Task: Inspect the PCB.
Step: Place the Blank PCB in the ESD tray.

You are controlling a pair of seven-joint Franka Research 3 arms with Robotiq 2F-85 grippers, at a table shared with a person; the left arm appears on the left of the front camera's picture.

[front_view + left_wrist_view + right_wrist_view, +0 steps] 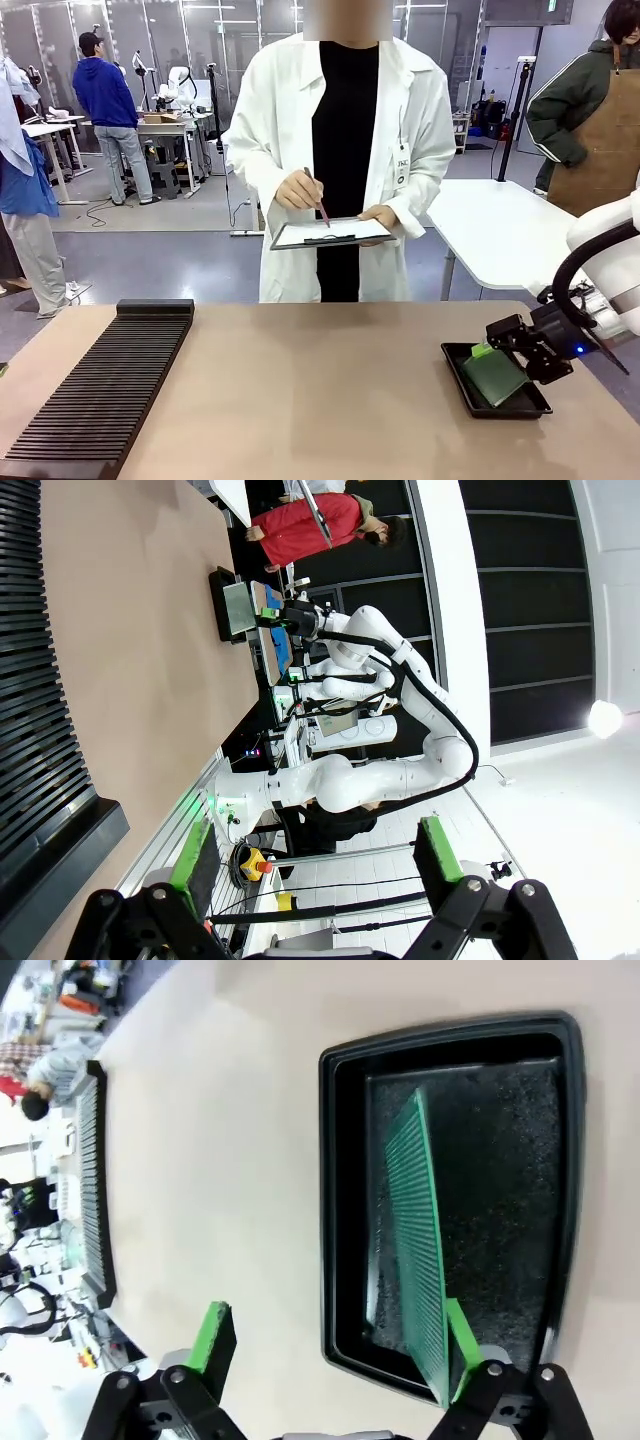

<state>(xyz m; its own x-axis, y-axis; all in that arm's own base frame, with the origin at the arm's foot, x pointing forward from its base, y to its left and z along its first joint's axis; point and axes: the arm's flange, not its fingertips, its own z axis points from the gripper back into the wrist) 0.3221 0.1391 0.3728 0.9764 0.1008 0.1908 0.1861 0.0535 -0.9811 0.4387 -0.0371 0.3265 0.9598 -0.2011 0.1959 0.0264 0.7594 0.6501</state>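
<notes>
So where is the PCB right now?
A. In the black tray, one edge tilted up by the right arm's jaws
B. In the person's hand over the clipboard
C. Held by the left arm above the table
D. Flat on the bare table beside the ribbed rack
A: the PCB leans up on edge inside the tray, with the right gripper open around its near end.

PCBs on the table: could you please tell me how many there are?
1. The PCB lies tilted in the black tray at the table's right end, beside the right tool. Others could be hidden beneath it.
</notes>
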